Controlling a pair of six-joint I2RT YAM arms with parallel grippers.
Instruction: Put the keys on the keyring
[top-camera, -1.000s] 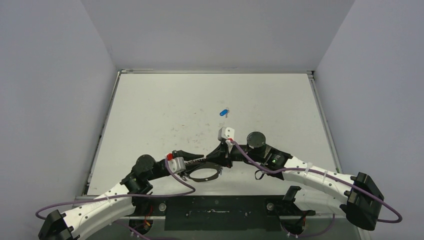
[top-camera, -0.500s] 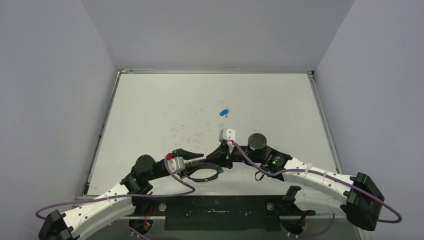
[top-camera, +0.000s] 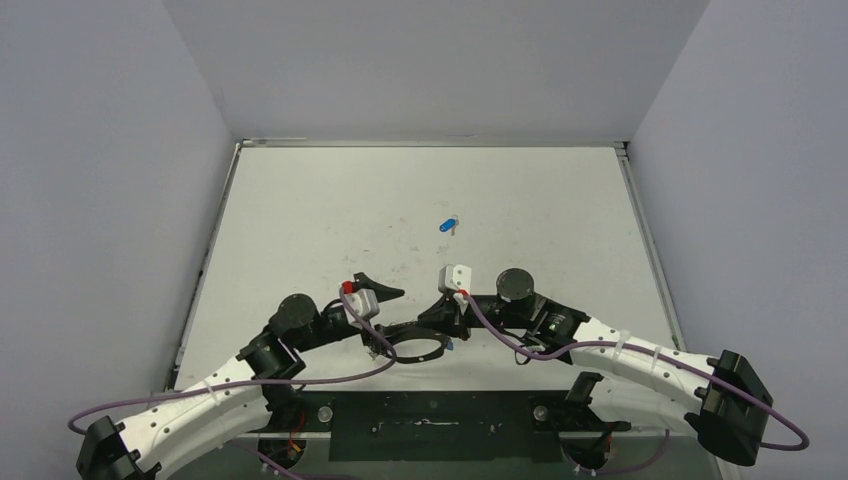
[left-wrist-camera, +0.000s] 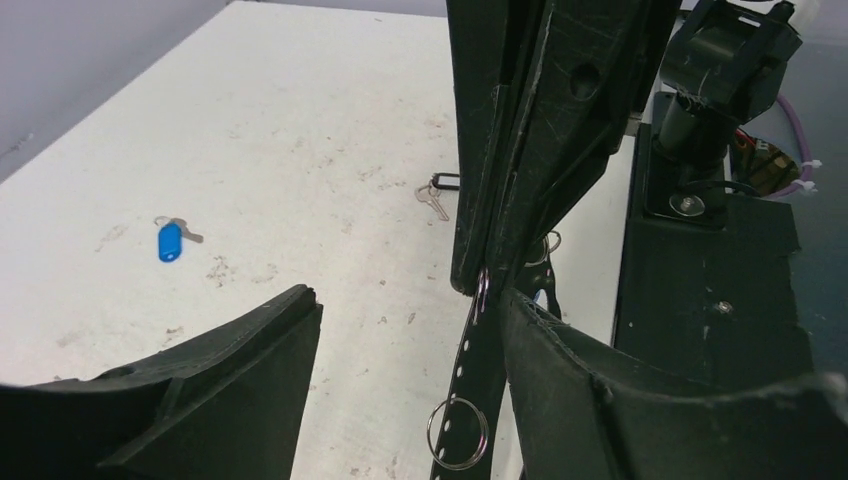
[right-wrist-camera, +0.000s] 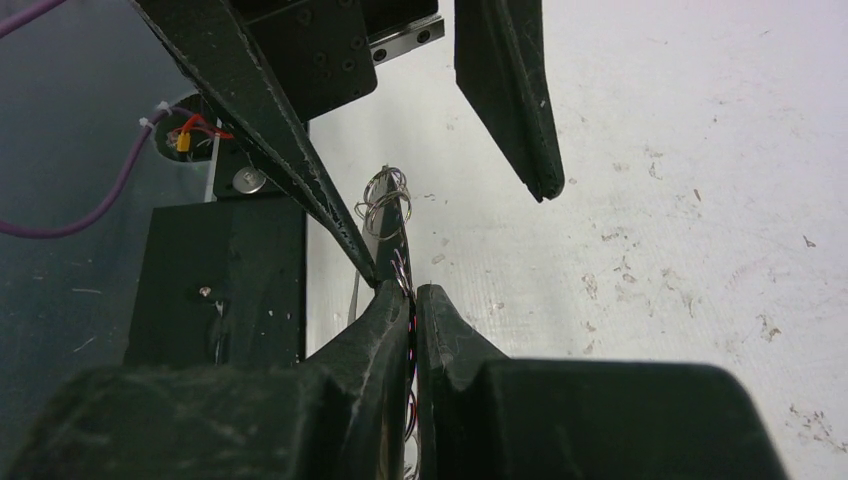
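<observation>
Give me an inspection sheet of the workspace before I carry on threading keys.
Surface: white table, scuffed and smudged.
Job's things: keyring held on edge near the table's front; blue key and black-headed key lying loose on the table.
Clutter: nothing seen.
Pincers: left pincer open, straddling the keyring; right pincer shut on the keyring.
Cables: purple cables loop off both arms, away from the keys.
Surroundings: plain grey walls on three sides.
</observation>
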